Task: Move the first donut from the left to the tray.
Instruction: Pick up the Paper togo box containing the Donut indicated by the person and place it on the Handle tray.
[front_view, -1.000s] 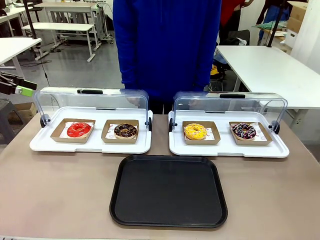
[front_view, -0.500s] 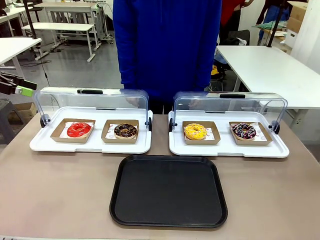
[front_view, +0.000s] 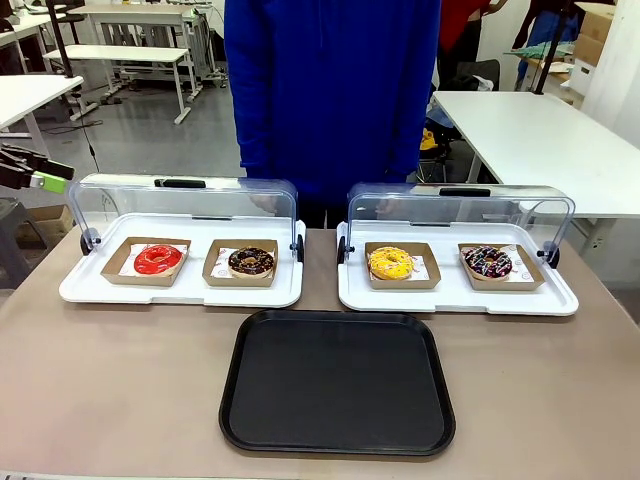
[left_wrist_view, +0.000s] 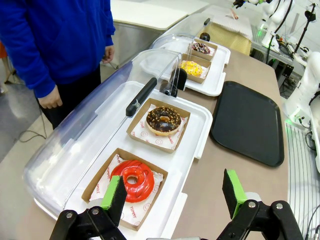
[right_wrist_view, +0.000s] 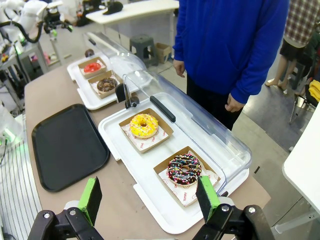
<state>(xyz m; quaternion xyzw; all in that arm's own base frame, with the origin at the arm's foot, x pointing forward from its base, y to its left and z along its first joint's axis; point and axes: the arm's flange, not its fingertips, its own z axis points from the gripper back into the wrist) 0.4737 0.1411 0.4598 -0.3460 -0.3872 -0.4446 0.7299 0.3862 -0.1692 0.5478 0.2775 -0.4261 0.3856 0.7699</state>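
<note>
Left claw (left_wrist_view: 174, 192) and right claw (right_wrist_view: 149, 197) hang open, empty, unmoved — the red donut (front_view: 158, 259) waits boxed at 10 o'clock of the tray (front_view: 338, 385), transfer unstarted.

Lab: rows of white worktables (front_view: 530, 130), grey floor (front_view: 140, 140).

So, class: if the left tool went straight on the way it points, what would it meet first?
Probably the left tool meets the white tray near the chocolate donut, not the red donut off to one side; depth is unclear.
</note>
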